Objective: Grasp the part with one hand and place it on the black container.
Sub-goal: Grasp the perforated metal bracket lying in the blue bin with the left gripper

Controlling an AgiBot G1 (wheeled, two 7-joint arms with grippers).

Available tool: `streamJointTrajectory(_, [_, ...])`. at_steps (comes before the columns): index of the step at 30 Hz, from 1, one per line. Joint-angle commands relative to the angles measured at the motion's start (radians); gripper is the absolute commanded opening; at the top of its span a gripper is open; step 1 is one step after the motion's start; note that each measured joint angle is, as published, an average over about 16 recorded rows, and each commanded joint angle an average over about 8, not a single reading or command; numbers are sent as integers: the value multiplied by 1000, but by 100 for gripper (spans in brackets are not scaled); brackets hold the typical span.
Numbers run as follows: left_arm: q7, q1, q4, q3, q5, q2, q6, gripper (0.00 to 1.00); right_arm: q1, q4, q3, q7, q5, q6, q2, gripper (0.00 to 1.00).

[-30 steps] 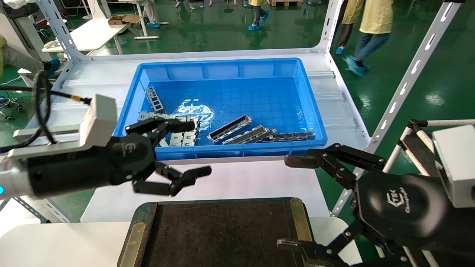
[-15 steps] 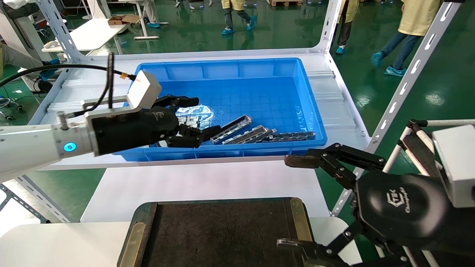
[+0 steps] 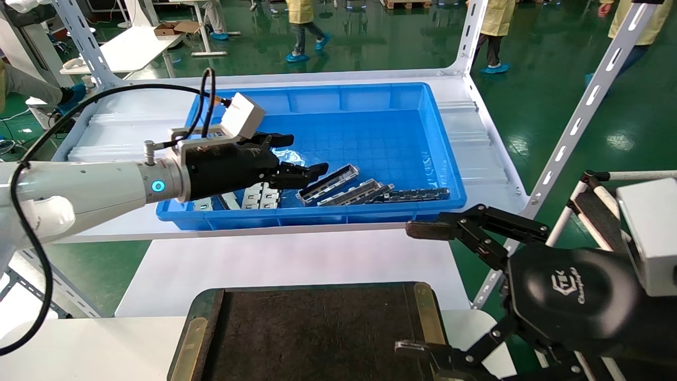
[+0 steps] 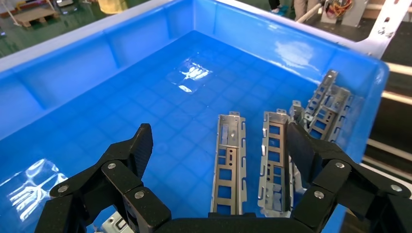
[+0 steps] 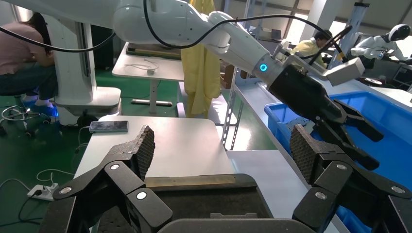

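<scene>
Hovering w/ fingers spread, left gripper (image 3: 299,159) hides parts (image 3: 328,184) in blue bin (image 3: 317,217); right gripper (image 3: 423,286) spread.

The left gripper (image 4: 221,160) is seen at the bottom of the frame, fingers (image 4: 131,153) spread wide over the blue bin (image 4: 121,43). Two parts (image 4: 230,160) lie side by side at lower centre between them; more parts (image 4: 325,104) are stacked at centre right.

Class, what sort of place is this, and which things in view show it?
Probably a factory floor: glossy green floor, blue bin holding metal parts, steel racking. The left gripper reaches into the bin.
</scene>
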Motion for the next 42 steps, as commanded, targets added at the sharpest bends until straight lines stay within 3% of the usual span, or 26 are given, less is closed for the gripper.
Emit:
streamJointTrajectory(1, [15, -16, 45, 4, 7, 23, -16, 100, 0, 0, 0, 0, 0, 0, 0, 100])
streamJointTrajectory(14, [54, -37, 195, 10, 22, 117, -187, 100, 0, 0, -1, -1, 1, 0, 0, 100])
streamJointTrajectory(30, [21, -12, 175, 11, 12, 143, -318, 100, 0, 0, -2, -1, 1, 1, 1, 100])
streamJointTrajectory(38, [-4, -4, 150, 24, 13, 145, -326, 100, 1, 0, -3, -1, 2, 1, 1, 40])
streamJointTrajectory(40, [-10, -3, 145, 28, 13, 145, -323, 100, 1, 0, -3, -1, 2, 1, 1, 39])
streamJointTrajectory(42, [-15, -1, 139, 32, 13, 145, -317, 100, 1, 0, -3, -1, 2, 1, 1, 46])
